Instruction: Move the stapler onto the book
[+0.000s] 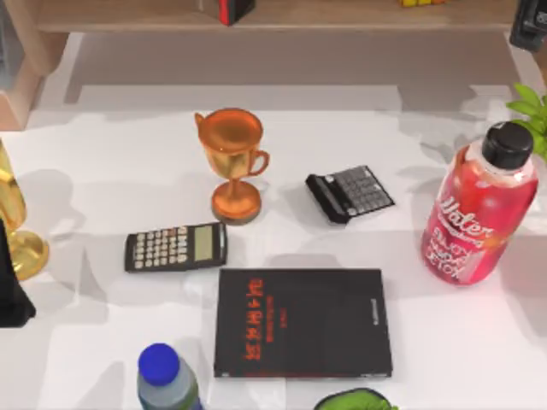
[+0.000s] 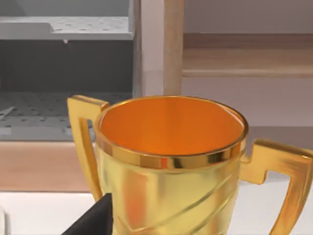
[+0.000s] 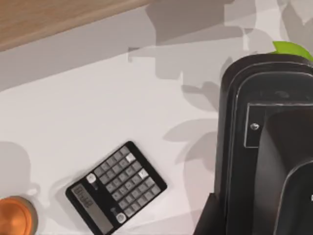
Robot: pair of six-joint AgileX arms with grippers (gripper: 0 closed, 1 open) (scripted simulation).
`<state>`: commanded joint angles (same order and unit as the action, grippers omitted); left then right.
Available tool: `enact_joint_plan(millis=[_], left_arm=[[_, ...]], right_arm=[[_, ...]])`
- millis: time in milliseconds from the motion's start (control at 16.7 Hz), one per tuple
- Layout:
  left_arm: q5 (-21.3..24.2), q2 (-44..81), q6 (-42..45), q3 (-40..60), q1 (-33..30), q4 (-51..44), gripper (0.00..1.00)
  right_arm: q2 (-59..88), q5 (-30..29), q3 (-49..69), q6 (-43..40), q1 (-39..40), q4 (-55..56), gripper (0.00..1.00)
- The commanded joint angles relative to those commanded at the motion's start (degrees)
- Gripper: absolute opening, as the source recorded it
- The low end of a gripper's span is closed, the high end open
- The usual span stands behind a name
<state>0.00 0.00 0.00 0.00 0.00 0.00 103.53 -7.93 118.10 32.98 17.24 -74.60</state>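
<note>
The book (image 1: 302, 323) lies flat at 6 o'clock on the white table (image 1: 461, 342), its long edges parallel to the near table edge and its red lettering toward its left end. Open white surface runs from the book's right edge out toward 3 and 4 o'clock, and a narrower strip runs along its top edge.

The left gripper (image 1: 12, 290) sits at 9 o'clock by the table's left edge, close beside a gold trophy (image 1: 19, 231). In the left wrist view that trophy (image 2: 171, 161) stands upright just ahead, and I cannot tell the grip's state. The right gripper (image 1: 530, 30) hangs at 1 o'clock near the far right corner. A black rounded casing (image 3: 266, 147) looms close in the right wrist view. I cannot tell whether it is the stapler or part of the arm, nor whether the grip is released or clenched.

- Two calculators: a black one (image 1: 175, 247) at 10 o'clock from the book, and a grey one (image 1: 350, 193) at 1 o'clock.
- Two trophies: the gold one and a copper one (image 1: 233, 162) at 11 o'clock.
- Two bottles: a red one (image 1: 479, 213) at 2 o'clock, and a blue-capped one (image 1: 164, 376) at 8 o'clock.
- One book.
</note>
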Motion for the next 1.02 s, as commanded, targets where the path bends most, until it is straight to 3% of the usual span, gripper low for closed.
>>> enact_joint_plan(millis=[600, 1020], left_arm=[[0.0, 0.0, 0.0, 0.0, 0.0, 0.0, 1.00], [0.0, 0.0, 0.0, 0.0, 0.0, 0.0, 1.00]], right_arm=[[9.1, 2.9, -22.2, 14.8, 27.8, 11.6, 0.00], [12.3, 3.4, -28.1, 17.5, 33.1, 14.1, 0.00]])
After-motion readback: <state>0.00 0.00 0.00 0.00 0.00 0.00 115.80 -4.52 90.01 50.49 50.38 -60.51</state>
